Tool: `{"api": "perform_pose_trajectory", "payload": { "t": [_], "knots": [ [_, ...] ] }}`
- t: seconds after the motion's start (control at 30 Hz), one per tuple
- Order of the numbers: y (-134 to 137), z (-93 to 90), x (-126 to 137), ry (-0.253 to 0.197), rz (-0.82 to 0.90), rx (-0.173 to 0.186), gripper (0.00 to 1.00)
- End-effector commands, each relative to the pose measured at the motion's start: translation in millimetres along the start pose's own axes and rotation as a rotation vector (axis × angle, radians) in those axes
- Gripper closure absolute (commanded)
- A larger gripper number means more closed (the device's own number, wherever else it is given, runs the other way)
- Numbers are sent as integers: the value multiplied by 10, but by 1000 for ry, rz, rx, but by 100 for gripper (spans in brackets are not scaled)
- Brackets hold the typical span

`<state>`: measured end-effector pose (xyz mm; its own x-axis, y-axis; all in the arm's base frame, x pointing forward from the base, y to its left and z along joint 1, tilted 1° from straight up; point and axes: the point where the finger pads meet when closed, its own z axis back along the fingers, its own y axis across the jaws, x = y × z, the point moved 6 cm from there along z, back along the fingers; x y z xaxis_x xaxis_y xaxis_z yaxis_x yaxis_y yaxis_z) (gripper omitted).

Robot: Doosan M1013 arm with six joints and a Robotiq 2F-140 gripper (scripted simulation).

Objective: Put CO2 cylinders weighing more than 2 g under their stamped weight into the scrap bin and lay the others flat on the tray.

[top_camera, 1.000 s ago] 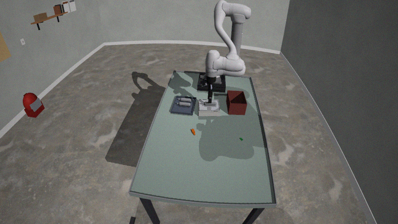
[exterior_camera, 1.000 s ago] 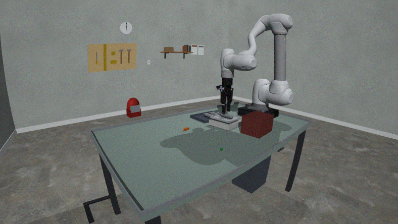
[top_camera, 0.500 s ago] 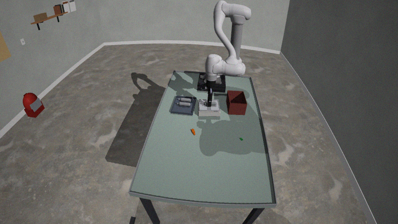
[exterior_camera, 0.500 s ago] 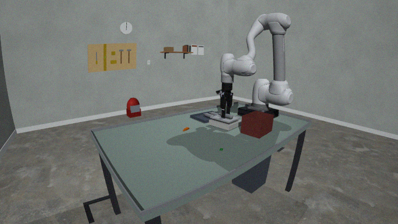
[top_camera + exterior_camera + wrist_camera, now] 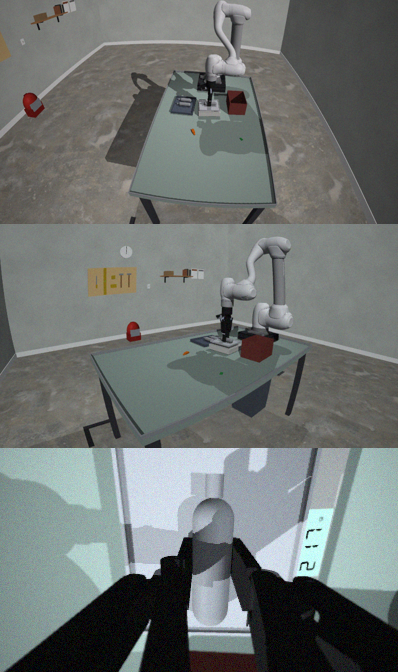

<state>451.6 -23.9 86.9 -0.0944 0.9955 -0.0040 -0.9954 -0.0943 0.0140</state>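
Note:
A grey CO2 cylinder [image 5: 212,518] [image 5: 213,103] lies flat on the white scale [image 5: 207,112] [image 5: 222,348] [image 5: 150,498]. The scale's display [image 5: 312,545] shows at the right in the wrist view. My gripper [image 5: 211,553] [image 5: 208,104] [image 5: 224,338] reaches straight down onto the scale, and its finger pads press both sides of the cylinder's body. Two more cylinders [image 5: 183,99] [image 5: 183,104] lie flat in the dark blue tray [image 5: 178,111] [image 5: 198,341] left of the scale. The dark red scrap bin [image 5: 236,107] [image 5: 256,349] stands right of the scale.
A small orange piece [image 5: 192,131] [image 5: 185,352] and a small green piece [image 5: 241,138] [image 5: 220,373] lie on the table in front of the scale. The arm's black base [image 5: 215,85] stands behind the scale. The table has a raised rim.

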Motion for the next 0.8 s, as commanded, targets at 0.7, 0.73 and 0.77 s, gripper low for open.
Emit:
{"api": "perform_pose_trajectory", "payload": {
  "t": [0.7, 0.73, 0.77],
  "knots": [
    [-4, 570, 0, 0, 0, -1, 90],
    [-4, 639, 0, 0, 0, -1, 90],
    [-4, 639, 0, 0, 0, -1, 90]
  ]
}}
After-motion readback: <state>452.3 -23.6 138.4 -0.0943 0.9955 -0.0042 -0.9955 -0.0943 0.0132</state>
